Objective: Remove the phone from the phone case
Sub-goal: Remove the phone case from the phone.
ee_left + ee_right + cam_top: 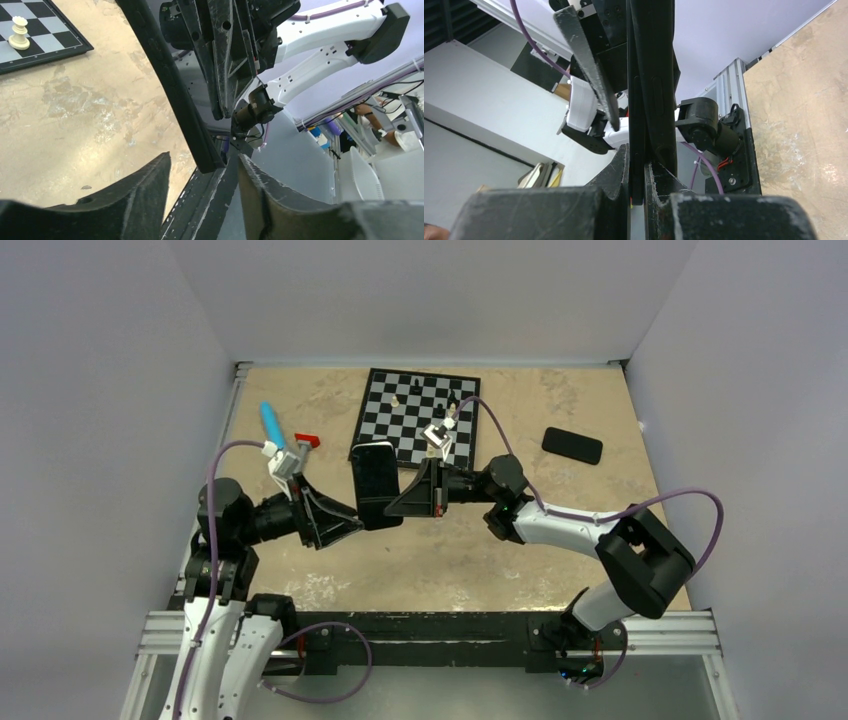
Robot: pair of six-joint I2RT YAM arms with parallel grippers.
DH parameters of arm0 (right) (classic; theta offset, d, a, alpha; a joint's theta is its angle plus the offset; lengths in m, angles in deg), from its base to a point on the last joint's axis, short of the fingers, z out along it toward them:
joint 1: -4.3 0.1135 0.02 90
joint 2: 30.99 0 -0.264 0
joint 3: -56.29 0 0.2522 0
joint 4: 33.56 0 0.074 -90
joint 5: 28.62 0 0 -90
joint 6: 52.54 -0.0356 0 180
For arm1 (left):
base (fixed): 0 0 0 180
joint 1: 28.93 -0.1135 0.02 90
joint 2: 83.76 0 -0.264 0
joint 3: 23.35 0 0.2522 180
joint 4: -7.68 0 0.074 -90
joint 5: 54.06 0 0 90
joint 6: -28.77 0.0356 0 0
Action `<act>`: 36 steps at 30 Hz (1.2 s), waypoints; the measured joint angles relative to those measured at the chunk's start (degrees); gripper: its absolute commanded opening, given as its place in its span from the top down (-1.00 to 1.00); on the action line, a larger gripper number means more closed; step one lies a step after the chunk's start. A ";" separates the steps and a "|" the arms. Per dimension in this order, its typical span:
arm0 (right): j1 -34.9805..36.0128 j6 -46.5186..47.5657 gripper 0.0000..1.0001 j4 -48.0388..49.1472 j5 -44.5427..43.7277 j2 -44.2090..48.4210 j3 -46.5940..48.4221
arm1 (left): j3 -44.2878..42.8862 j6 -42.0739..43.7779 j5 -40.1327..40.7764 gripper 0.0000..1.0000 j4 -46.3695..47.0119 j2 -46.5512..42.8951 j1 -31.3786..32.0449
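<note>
While right jaws pinch it, the phone [376, 485] stretches front to back

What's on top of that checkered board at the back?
At least a small white chess piece and a black one stand on the black-and-white chessboard. Its near edge is partly covered by the black cased phone held aloft and the right arm's camera, so some pieces there may be hidden.
</note>
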 measured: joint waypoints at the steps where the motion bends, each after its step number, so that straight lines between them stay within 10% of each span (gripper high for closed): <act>1: 0.00 -0.11 1.00 0.17 0.09 0.00 0.00 | 0.00 0.15 -0.07 0.00 -0.35 0.00 0.00; 19: -0.04 -1.38 1.00 2.12 0.28 0.00 -0.76 | 0.07 3.52 -1.01 0.49 -2.75 -0.24 0.00; 36: 0.94 -1.81 1.00 4.59 0.17 -1.57 -0.72 | 1.07 -1.18 0.20 0.35 1.18 3.56 0.02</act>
